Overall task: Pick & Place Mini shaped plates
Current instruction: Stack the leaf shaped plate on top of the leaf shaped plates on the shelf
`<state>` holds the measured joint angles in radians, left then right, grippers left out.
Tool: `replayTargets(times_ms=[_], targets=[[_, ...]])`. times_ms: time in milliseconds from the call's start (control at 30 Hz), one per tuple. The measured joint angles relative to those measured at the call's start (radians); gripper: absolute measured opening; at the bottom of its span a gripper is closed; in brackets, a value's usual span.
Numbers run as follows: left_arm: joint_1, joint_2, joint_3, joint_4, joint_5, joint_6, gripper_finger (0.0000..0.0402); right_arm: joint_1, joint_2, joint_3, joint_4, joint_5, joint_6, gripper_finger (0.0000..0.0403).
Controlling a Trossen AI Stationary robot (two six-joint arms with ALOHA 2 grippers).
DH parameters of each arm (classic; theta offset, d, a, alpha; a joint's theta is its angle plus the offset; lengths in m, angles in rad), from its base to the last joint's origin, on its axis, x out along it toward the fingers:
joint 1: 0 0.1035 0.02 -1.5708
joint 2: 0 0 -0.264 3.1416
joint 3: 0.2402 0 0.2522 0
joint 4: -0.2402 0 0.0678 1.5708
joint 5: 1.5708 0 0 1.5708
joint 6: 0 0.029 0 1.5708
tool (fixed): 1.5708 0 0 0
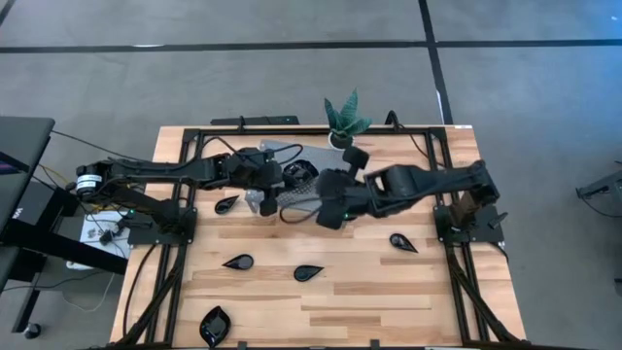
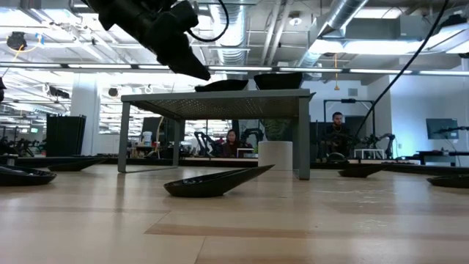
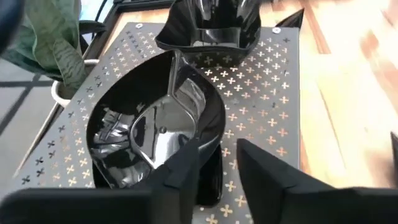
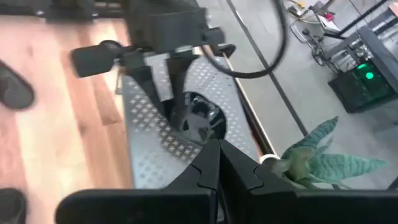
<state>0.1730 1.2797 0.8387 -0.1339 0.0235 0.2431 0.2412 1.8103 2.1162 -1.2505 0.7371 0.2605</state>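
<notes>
**Plates on the stand, both arms over the table's far side**

Plates lay in two places. On the grey perforated stand [image 3: 273,74] we saw a leaf-shaped plate [image 3: 155,124] lying flat, and past it a square wavy-rimmed plate [image 3: 211,31], the two touching or nearly touching at their rims. The low view showed both dishes resting on the stand's top.

The left gripper [image 3: 217,162] was positioned at the near edge of the leaf-shaped plate. Its two fingers stood apart with a clear gap between them; one finger [image 3: 186,168] lay over the plate's rim and the other was just beside it, over bare metal. We could not tell whether the fingers touched the plate.

The right gripper [image 4: 217,165] was over the stand's edge next to the potted plant [image 4: 323,158], with its fingers pressed together and nothing between them.

Five more teardrop plates lay on the wooden table [image 1: 389,292], well apart from one another: one just beside the stand at the left [image 1: 226,204], two nearer the middle [image 1: 238,262] and [image 1: 309,273], one on the right [image 1: 403,242], and one at the front edge [image 1: 215,326]. In the low view, people were visible in the room behind the table.
</notes>
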Motion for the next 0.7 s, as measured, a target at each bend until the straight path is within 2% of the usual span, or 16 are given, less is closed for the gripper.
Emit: replayTargets(times_ms=[100, 200, 467, 700], targets=[[0.0, 0.01, 0.0, -0.007, -0.024, 0.014, 0.0138, 0.028, 0.008, 0.0, 0.001, -0.001, 0.0, 0.0], [0.001, 0.026, 0.001, -0.001, -0.043, 0.015, 0.0145, 0.049, 0.011, -0.004, 0.003, -0.003, 0.001, 0.0], [0.002, 0.083, 0.0, 0.007, -0.113, 0.015, 0.0123, 0.073, 0.01, -0.008, 0.004, -0.002, 0.003, 0.0], [0.0, 0.043, -0.001, 0.003, -0.109, 0.008, 0.0114, 0.071, 0.01, -0.009, 0.001, -0.003, 0.003, 0.0]])
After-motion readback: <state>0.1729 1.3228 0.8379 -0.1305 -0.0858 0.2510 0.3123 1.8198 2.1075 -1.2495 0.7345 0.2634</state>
